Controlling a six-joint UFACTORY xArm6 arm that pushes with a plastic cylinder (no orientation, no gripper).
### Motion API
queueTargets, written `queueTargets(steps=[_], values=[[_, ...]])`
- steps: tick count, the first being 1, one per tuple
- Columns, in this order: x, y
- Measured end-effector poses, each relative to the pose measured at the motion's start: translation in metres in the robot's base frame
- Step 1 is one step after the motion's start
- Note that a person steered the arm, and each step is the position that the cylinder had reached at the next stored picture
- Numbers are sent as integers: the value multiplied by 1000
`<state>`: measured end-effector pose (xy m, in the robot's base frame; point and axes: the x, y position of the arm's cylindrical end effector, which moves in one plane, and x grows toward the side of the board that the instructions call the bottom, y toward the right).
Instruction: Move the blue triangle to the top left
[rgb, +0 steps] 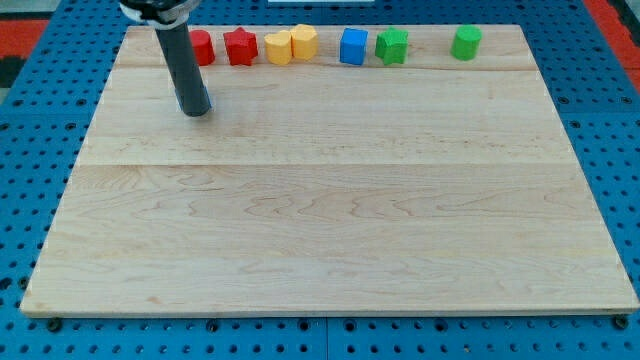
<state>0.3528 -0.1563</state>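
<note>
Where the rod ends, my tip (196, 110) is seen low beside the red block (202, 47); no claw is fitted. Just right of the view's centre, the blue block (353, 46) is found in the top row.

Our tip (196, 110) sits on the board (330, 220) near the view's top left — below the red block (202, 47), apart from blue block (353, 46)

2 red blocks (222, 47), 2 yellow (291, 44), 2 green (428, 44) along wooden board (330, 220) top.
</note>
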Motion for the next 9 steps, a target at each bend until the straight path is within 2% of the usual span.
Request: queueTargets(steps=[3, 4, 6, 9], values=[[-5, 1], [-43, -7], [-60, -14], [-67, -71]])
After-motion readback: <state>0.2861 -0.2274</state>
